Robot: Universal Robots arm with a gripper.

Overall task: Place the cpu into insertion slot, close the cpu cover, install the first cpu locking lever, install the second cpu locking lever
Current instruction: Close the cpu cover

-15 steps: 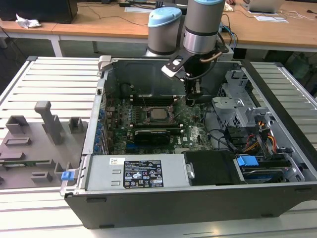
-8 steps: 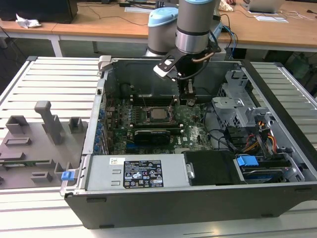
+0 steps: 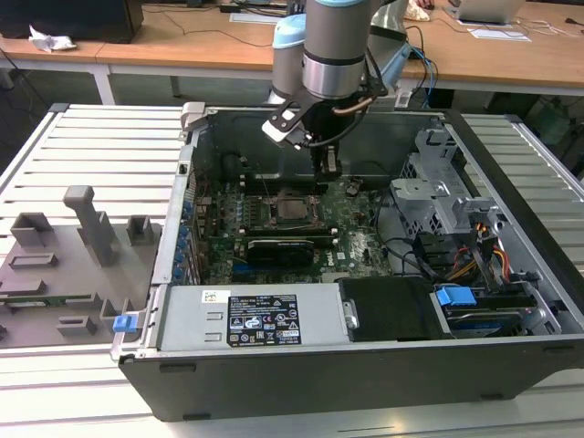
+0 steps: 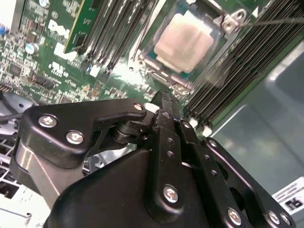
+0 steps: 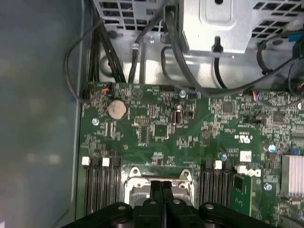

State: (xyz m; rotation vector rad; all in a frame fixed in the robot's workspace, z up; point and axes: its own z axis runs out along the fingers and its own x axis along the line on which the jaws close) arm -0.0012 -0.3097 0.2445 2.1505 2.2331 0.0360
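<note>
Gripper (image 3: 327,173) is down inside the open computer case (image 3: 511,246), tips hanging just off the insertion slot (image 3: 270,212) on the exterior view's right. In both wrist views the two black fingers (image 5: 156,190) are pressed flat against each other with nothing between them. Can't tell if the tips actually touch the green board (image 5: 161,128) or just hover over it.

In the second wrist view the cpu (image 4: 184,42) sits in the slot, pale silver top up, and the cpu cover (image 4: 219,33) looks to be lying flat around it like a frame. A thin metal rod (image 4: 275,21) runs off past the cover's corner.

It's pretty cramped in there. Long black memory slots (image 5: 99,185) flank the socket on both sides, and a black card (image 3: 278,246) lies just in front of it in the exterior view. A coin battery (image 5: 117,109) is on the board further out, with a tangle of black cables (image 5: 118,52) past that. The drive cage (image 3: 438,196) is on the exterior view's right, and the power supply (image 3: 251,317) runs along the front. Outside the case, a grey fixture tray (image 3: 55,274) rests on the slatted table (image 3: 109,146).
</note>
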